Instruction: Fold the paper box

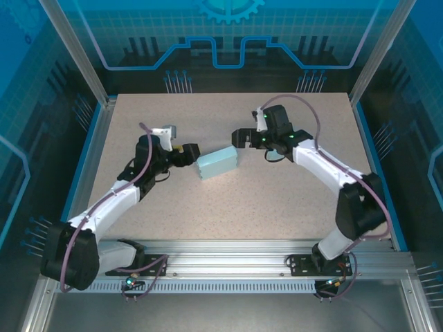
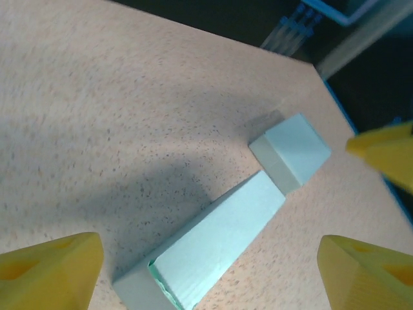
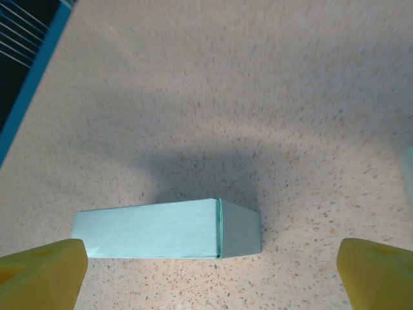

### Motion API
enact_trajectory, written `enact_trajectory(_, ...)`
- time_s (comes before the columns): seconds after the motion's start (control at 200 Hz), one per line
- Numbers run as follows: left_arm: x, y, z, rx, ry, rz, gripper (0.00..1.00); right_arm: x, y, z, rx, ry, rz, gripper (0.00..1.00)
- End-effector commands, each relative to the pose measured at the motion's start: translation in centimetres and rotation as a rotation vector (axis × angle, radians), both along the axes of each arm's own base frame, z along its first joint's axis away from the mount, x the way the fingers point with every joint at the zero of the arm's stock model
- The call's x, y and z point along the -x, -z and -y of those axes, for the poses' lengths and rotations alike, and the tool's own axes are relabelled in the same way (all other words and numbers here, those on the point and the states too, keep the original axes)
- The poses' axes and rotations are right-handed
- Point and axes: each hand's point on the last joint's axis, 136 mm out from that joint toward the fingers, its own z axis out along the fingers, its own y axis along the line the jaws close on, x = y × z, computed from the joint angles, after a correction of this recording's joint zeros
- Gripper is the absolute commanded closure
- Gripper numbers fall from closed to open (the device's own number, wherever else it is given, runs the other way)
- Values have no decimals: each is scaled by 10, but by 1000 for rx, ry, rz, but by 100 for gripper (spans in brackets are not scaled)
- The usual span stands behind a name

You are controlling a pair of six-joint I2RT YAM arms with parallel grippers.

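- Altogether two paper boxes lie on the speckled table (image 1: 291, 200), one partly hidden under the right arm and one roughly mid-table, a pale teal block folded shut, its long axis running from near left to far right
- Two arms reach in toward it: the left arm (image 1: 114, 197) from the near left, the right arm (image 1: 325, 166) from the near right
- Two grippers stand at opposite ends of the box: the left gripper (image 1: 189, 150) just beside its left end, the right gripper (image 1: 239, 137) just beyond its far right corner; from above I cannot tell whether either one touches it
- Left wrist view: the left claw's two yellow fingertips (image 2: 51, 271) are spread wide at the lower corners, the box lies on the table between them, and nothing is pinched
- Right wrist view: the right claw's two fingertips are likewise spread wide, with the box lying crosswise on the table just beyond them and nothing pinched
- One more yellow piece (image 2: 387, 155) shows at the right edge of the left wrist view, past the box's far end; whose it is I cannot tell
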Motion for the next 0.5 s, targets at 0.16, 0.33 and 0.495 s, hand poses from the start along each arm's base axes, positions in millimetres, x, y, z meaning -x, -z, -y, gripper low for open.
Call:
enact_trajectory(0.16,30,37,49,-603,438,38,8,50,-51,59,92,102,210,0)
enact_trajectory(0.33,18,52,62,-680,554,-11,9,85,-82,104,117,222,340,0)
enact_trajectory(0.495,-3,73,63,-778,590,-92,12,113,-99,143,138,351,406,0)
